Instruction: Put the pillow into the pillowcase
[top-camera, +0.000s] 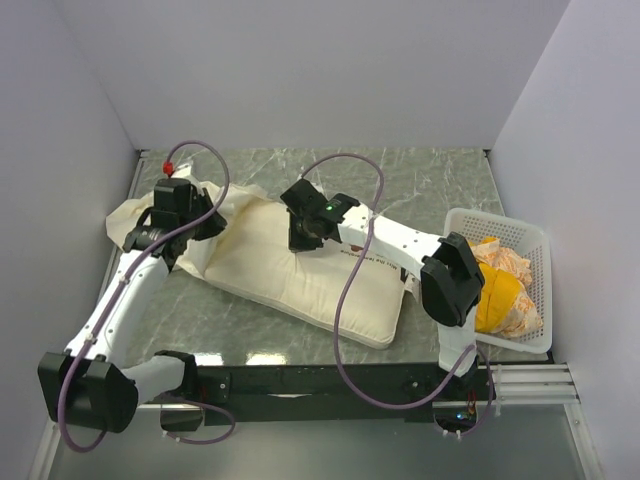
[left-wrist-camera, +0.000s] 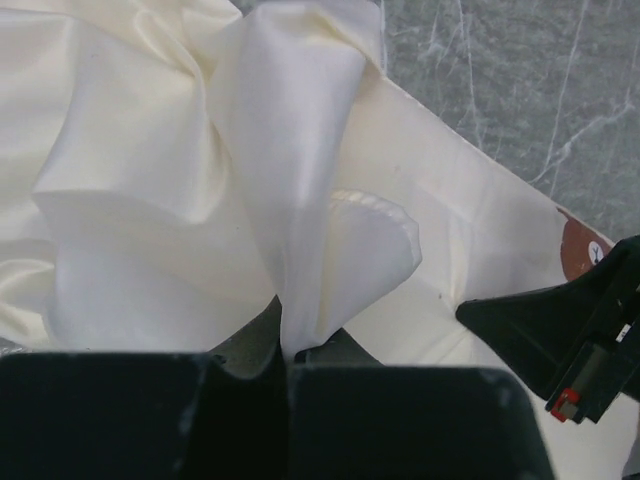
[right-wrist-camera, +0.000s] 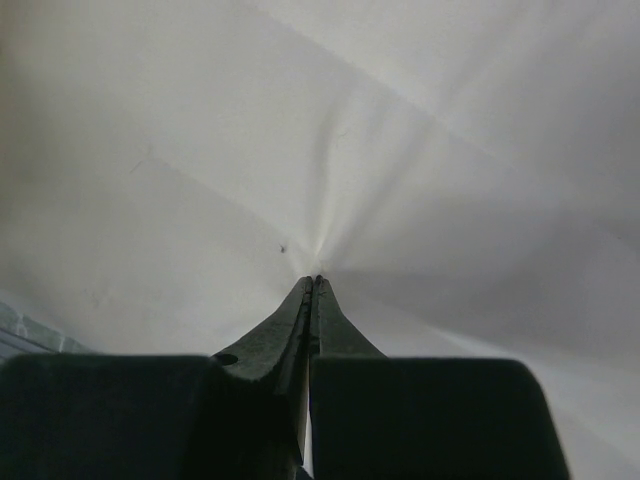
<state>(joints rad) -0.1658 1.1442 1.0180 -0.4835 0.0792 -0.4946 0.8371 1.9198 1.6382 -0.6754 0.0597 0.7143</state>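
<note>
The pillow (top-camera: 300, 275) lies flat mid-table, cream and puffy, with brown print showing beside my right arm. The pillowcase (top-camera: 128, 218) is bunched limp at its left end. My left gripper (top-camera: 180, 215) is shut on a raised fold of the pillowcase (left-wrist-camera: 290, 190), pinched at the fingertips (left-wrist-camera: 288, 352). My right gripper (top-camera: 300, 235) is over the pillow's middle, shut on a pinch of its cream cover (right-wrist-camera: 330, 180), with creases radiating from the tips (right-wrist-camera: 318, 280). The left wrist view shows the pillow (left-wrist-camera: 480, 230), its brown print and my right gripper (left-wrist-camera: 540, 325) on it.
A white plastic basket (top-camera: 528, 238) holding yellow and orange cloth stands at the right edge, next to my right arm's elbow. Grey marbled tabletop (top-camera: 420, 180) shows behind the pillow. White walls close in the left, back and right sides.
</note>
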